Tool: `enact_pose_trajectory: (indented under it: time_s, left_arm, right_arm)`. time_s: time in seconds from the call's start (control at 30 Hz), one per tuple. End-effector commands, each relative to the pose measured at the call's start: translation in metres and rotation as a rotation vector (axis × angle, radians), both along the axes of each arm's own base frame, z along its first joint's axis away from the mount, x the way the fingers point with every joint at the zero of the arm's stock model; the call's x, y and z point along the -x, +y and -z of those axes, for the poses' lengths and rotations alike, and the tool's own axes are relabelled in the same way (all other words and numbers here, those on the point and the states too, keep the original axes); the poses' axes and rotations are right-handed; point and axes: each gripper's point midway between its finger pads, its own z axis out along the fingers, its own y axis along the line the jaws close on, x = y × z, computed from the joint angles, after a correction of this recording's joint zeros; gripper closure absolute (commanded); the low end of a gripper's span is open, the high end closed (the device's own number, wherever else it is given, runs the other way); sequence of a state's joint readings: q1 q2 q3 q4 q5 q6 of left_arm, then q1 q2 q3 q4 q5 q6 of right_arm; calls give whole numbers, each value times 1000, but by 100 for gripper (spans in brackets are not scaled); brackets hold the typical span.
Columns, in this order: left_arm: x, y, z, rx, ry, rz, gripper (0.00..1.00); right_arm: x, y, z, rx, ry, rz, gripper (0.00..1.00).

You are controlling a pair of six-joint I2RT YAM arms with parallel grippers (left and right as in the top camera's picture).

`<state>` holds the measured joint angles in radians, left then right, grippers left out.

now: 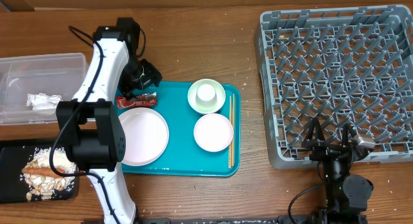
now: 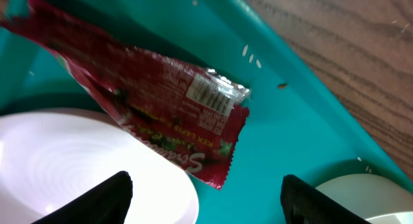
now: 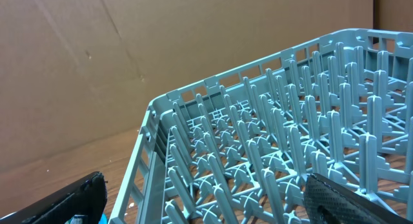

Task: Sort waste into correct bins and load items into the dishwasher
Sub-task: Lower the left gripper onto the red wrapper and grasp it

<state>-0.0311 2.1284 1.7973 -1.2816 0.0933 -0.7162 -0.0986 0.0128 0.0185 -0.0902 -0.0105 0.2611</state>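
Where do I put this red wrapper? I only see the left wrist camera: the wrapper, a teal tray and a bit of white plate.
Observer: A clear tub sits on the table to the left of the teal tray, and it has a white tissue in it.
Operator: Is there another bin?
Observer: Yes, a black tray lies in front of the tub, with crumbly food scraps in it.
Operator: What's the other arm doing?
Observer: The right gripper hovers open and empty at the near edge of the grey dish rack.
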Motion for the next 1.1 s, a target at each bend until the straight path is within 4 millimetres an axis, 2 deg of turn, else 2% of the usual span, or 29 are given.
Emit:
enact_pose_trajectory:
  time_s: [0.0, 0.13, 0.43, 0.77, 0.93, 1.07]
  left_arm:
    - [7, -10, 7, 48, 33, -84, 25]
    - [14, -10, 17, 44, 61, -116, 26]
    - [11, -9, 37, 40, 36, -154, 33]
    - [9, 11, 40, -74, 14, -151, 43]
    - [9, 11, 41, -75, 13, -150, 59]
    - [12, 11, 41, -76, 25, -149, 78]
  right_arm:
    - [0, -3, 1, 8, -6, 15, 0]
    - [0, -3, 1, 8, -6, 15, 0]
    - [0, -3, 1, 8, -6, 15, 0]
    - [0, -3, 1, 8, -6, 15, 0]
    - [0, -3, 1, 8, -6, 15, 0]
    - [0, -3, 1, 8, -6, 15, 0]
